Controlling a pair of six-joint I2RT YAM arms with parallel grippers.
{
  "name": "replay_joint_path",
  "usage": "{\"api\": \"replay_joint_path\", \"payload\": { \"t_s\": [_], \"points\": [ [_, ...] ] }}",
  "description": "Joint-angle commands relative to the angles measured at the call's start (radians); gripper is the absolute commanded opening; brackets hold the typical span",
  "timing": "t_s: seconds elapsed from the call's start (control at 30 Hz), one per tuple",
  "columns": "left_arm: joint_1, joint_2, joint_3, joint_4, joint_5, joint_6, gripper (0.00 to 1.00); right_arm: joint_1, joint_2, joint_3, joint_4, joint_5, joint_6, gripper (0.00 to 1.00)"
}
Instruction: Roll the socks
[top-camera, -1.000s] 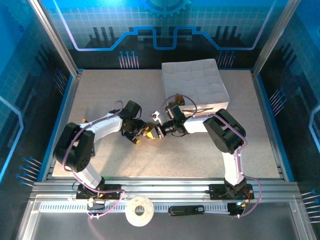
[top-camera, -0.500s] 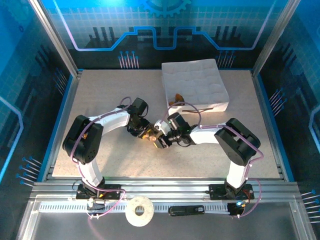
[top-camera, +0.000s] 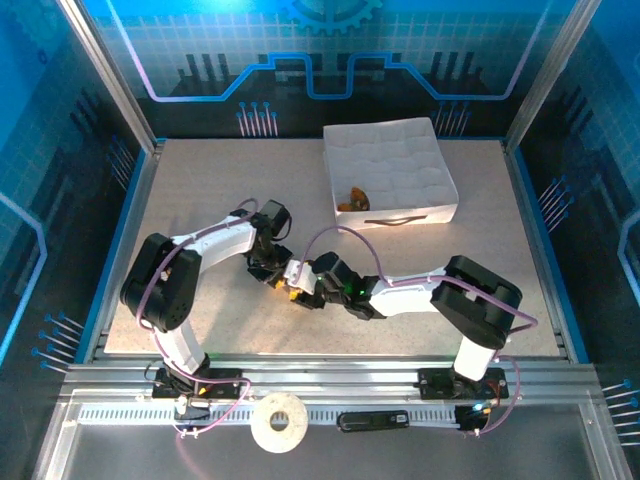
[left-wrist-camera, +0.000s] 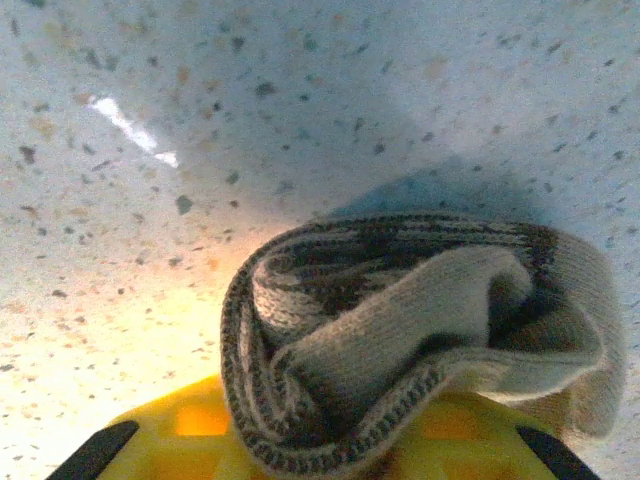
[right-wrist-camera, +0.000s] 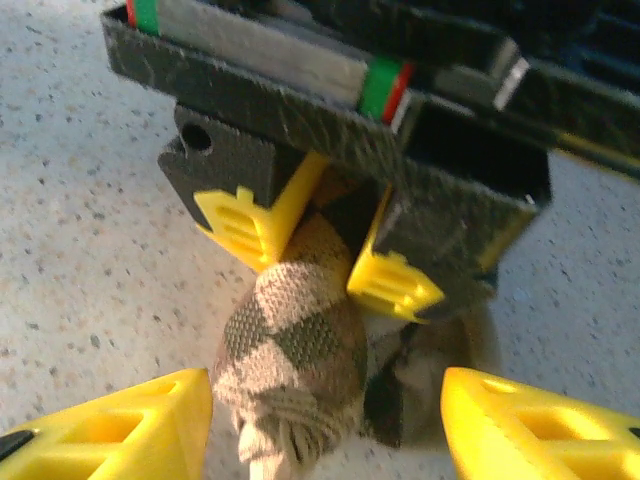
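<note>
My right wrist camera shows me the left gripper (right-wrist-camera: 320, 255) clamped on the argyle sock (right-wrist-camera: 290, 350) (overhead that grip is too small to judge), right gripper (right-wrist-camera: 325, 425) jaws apart.

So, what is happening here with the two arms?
The left tool is shut on a bunched brown-and-beige sock at the middle of the table. The right tool stands open, one finger on each side of that sock, not closed on it. A small orange-brown bundle lies in the white box.
</note>
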Motion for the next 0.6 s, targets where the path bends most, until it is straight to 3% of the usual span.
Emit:
{"api": "replay_joint_path", "payload": {
  "t_s": [0.0, 0.2, 0.3, 0.43, 0.53, 0.57],
  "points": [
    [0.017, 0.009, -0.059, -0.124, 0.013, -0.003, 0.26, 0.021, 0.046, 0.038, 0.023, 0.03, 0.009, 0.6],
    [0.042, 0.007, -0.054, -0.117, 0.049, 0.011, 0.27, 0.017, 0.126, 0.077, -0.019, 0.037, 0.062, 0.52],
    [0.046, 0.003, -0.05, -0.114, 0.065, 0.015, 0.28, 0.008, 0.147, 0.117, -0.03, 0.047, 0.103, 0.38],
    [0.052, -0.028, -0.054, -0.105, 0.072, 0.013, 0.31, -0.011, 0.156, 0.128, -0.065, 0.04, 0.156, 0.13],
    [0.058, -0.07, -0.056, -0.092, 0.076, 0.002, 0.38, -0.031, 0.163, 0.138, -0.121, -0.003, 0.193, 0.0],
    [0.062, -0.088, -0.057, -0.084, 0.079, -0.004, 0.42, -0.04, 0.167, 0.142, -0.131, -0.024, 0.207, 0.0]
  ]
}}
